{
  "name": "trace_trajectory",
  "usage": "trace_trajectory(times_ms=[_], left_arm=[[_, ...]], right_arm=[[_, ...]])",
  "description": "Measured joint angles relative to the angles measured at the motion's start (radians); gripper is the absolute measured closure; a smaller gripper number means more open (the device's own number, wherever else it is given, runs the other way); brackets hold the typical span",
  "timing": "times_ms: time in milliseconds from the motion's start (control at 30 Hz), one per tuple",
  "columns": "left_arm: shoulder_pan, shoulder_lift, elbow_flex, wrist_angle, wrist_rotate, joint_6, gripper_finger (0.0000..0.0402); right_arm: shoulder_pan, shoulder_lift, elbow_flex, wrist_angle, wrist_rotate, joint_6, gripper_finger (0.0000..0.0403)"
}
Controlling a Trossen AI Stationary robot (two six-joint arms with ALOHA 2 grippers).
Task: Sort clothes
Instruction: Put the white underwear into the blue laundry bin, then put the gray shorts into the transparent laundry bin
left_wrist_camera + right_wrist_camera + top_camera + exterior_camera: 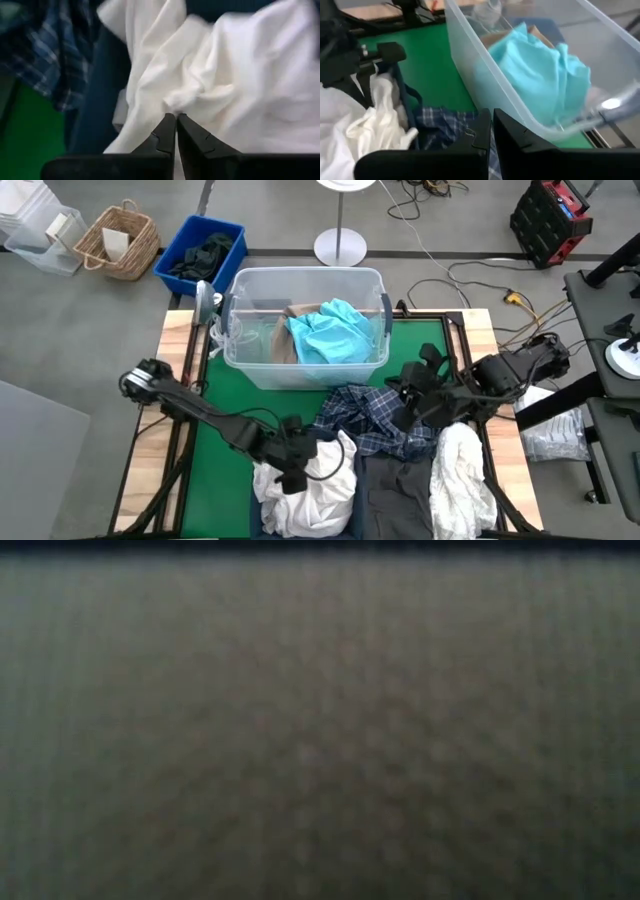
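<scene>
My left gripper [291, 473] is shut on a white garment [310, 495] that lies heaped in a navy fabric bin [263, 518] at the table's near edge. My right gripper [403, 394] is shut above the blue-and-white plaid shirt [368, 418], which lies crumpled on the green mat; I cannot tell whether it touches the shirt. A dark grey garment [398, 490] and a second white garment [460, 480] lie at the near right. A teal garment [330, 332] and a beige one [283, 340] lie in the clear tub [245, 365]. My left gripper pinches a puckered fold of the white garment [175, 101] between its two fingertips [167, 131]. The fingers come from the table's left, slanting down. The cloth bunches at the tips, and the rest lies slack in the navy bin [95, 105].
A second navy bin [200, 255] with dark cloth and a wicker basket [118, 240] stand on the floor beyond the far left corner. The clear tub's wall [485, 85] is close in front of my right gripper [492, 120]. The low view is covered by blurred grey.
</scene>
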Motion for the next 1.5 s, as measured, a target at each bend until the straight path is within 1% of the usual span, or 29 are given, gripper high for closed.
trace_trajectory(times_ms=[100,167,300,400,700,867,967,1067,1300,1400,1500], left_arm=[[0.007,0.055,0.014,0.006,-0.001,-0.004,0.0402],[0.012,0.087,0.025,0.036,0.002,-0.005,0.0402],[0.014,0.159,0.028,0.034,0.072,-0.032,0.0402],[0.002,0.176,0.028,0.025,0.093,-0.061,0.0402],[0.000,0.199,0.028,0.011,0.035,-0.086,0.0401],[-0.001,0.184,0.054,-0.015,0.024,-0.062,0.0401],[-0.002,0.174,0.100,-0.079,0.021,-0.041,0.0401],[-0.002,0.172,0.152,-0.186,0.005,-0.032,0.0401],[-0.011,0.172,0.260,-0.352,-0.011,-0.006,0.0401],[-0.016,0.171,0.316,-0.416,-0.016,0.008,0.0401],[-0.025,0.170,0.387,-0.474,-0.054,0.022,0.0401]], right_arm=[[0.024,0.000,-0.001,-0.047,0.035,0.069,0.0390],[0.039,0.000,-0.002,-0.052,0.055,0.085,0.0390],[0.060,0.000,-0.002,-0.049,0.081,0.094,0.0390],[0.069,0.000,-0.003,-0.050,0.087,0.100,0.0390],[0.071,0.000,-0.004,-0.049,0.089,0.104,0.0390],[0.071,0.000,-0.004,-0.049,0.089,0.104,0.0390],[0.071,0.000,-0.004,-0.049,0.088,0.104,0.0390],[0.071,0.000,-0.003,-0.049,0.085,0.104,0.0390],[0.071,0.000,-0.003,-0.047,0.048,0.124,0.0390],[0.071,-0.006,-0.003,-0.052,-0.002,0.151,0.0390],[0.071,-0.018,-0.002,-0.104,-0.088,0.241,0.0390]])
